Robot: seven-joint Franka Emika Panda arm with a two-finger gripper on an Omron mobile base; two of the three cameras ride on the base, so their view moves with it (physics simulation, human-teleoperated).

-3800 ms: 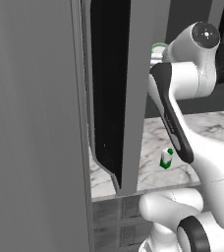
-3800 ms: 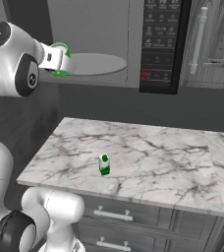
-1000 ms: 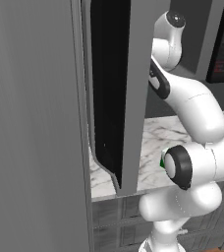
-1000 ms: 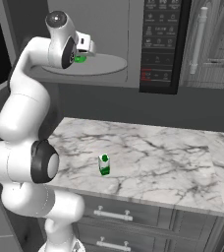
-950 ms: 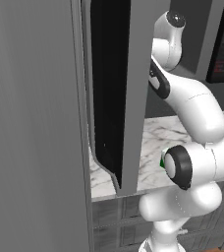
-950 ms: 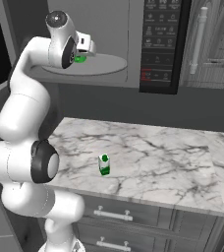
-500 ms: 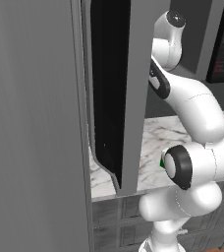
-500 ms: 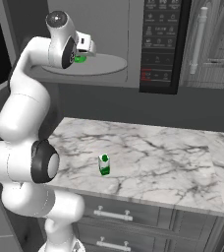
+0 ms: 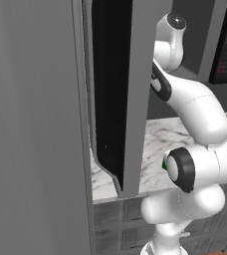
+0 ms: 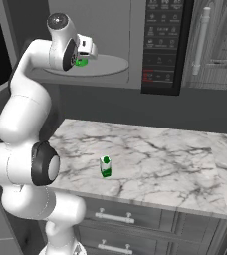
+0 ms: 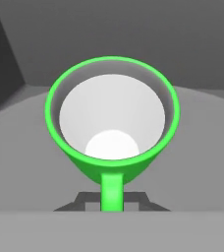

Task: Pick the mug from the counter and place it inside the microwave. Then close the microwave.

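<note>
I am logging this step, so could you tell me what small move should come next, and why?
Probably open the gripper and draw back: the mug sits upright over the plate inside the microwave, handle toward the hand, and the door is open.

You have the white marble table [image 10: 175,159] with grey veins running over grey drawer fronts, and a small green-and-white carton [image 10: 105,166] stands upright on it, near the front edge and toward the left. Above it, the round white plate [image 10: 108,67] inside the microwave [image 10: 130,45] carries the green mug [image 11: 112,125], which sits upright with its opening facing the hand camera.
</note>
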